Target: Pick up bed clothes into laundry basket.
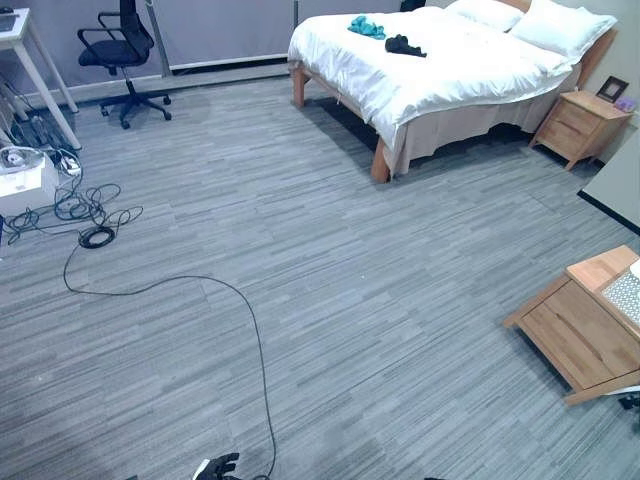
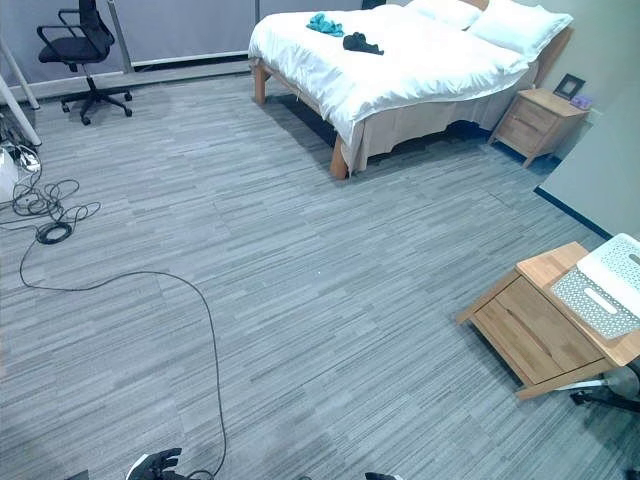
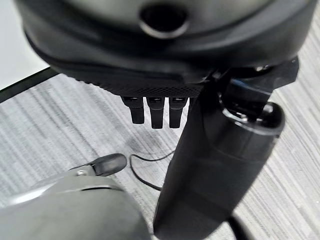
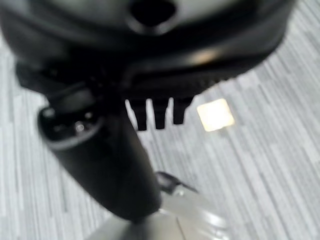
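Fingers of the left hand hang straight and released, with nothing between them and the thumb, over the grey floor. The right hand hangs the same way, fingers loose and holding nothing, above the same striped flooring. In the left eye view the left hand shows at the bottom edge, far from the bed.

A low wooden cabinet stands to the right, and a white basket lies on its top. Across the room stands the bed with a white cover and two pillows. On the cover lie a teal garment and a black garment, close together. A nightstand sits just beside the bed, and an office chair stands by the far wall.
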